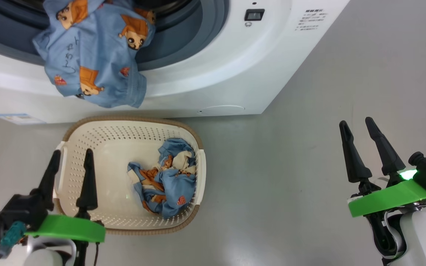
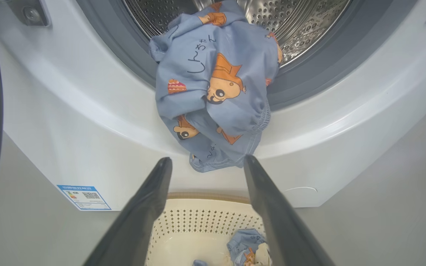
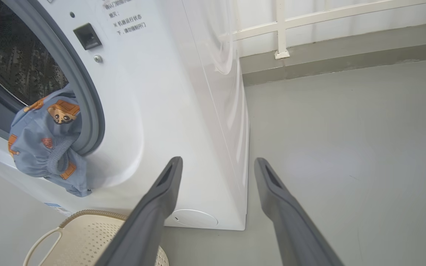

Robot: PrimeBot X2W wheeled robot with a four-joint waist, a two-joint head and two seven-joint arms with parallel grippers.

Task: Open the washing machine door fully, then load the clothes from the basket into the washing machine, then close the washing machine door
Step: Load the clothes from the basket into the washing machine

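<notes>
Plainly, the small light-blue fabric garment printed with orange-brown cartoon figures (image 1: 91, 55) hangs half in and half out of the big white boxy front-loading washing machine (image 1: 235, 74). Its upper part lies over the grey rubber gasket (image 1: 183, 40) towards the perforated steel drum (image 2: 290, 22), and its hem droops down the white front panel, just above the basket. We see dark handwritten characters across the cloth and a gathered, elastic-looking edge in the left wrist view. A crumpled heap of the same blue printed clothes, some showing white lining (image 1: 165, 184), sits in the right half of the cream-white perforated plastic laundry basket with a brown woven-look rim (image 1: 87, 147). The basket stands on the smooth grey floor (image 1: 290, 166), close against the machine's base, between a small blue energy label (image 2: 83, 195) and a round service flap (image 1: 222, 109). Our left gripper (image 1: 72, 151) hovers over the basket's left side with its fingers apart and holding nothing. Our right gripper (image 1: 356, 121) hangs over bare floor well to the right, fingers likewise apart and empty. Beyond the machine's side, a white railing (image 3: 279, 29) rises above a low grey kerb.
</notes>
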